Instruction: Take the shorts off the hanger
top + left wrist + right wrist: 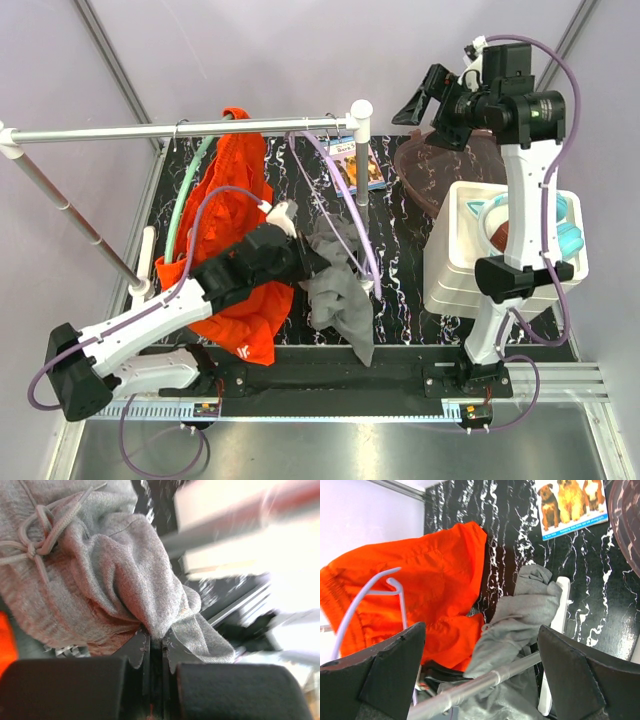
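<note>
The grey shorts (340,300) hang bunched near the middle of the black marbled mat, below a lilac hanger (345,195) on the metal rail (190,127). My left gripper (315,262) is shut on a fold of the grey shorts (125,570), pinched between the jaws (156,645); their knotted drawstring (40,545) shows at upper left. The orange-red shorts (235,200) hang to the left by a green hanger (190,190). My right gripper (430,100) is open and empty, raised high above the rack; it looks down on both shorts (520,620) and the rail (485,680).
A white bin (450,270) holding cups stands at the right. A dog picture book (358,165) and a dark bowl (425,170) lie at the back. The rack's white post (362,150) stands beside the grey shorts. Purple cables loop near both arms.
</note>
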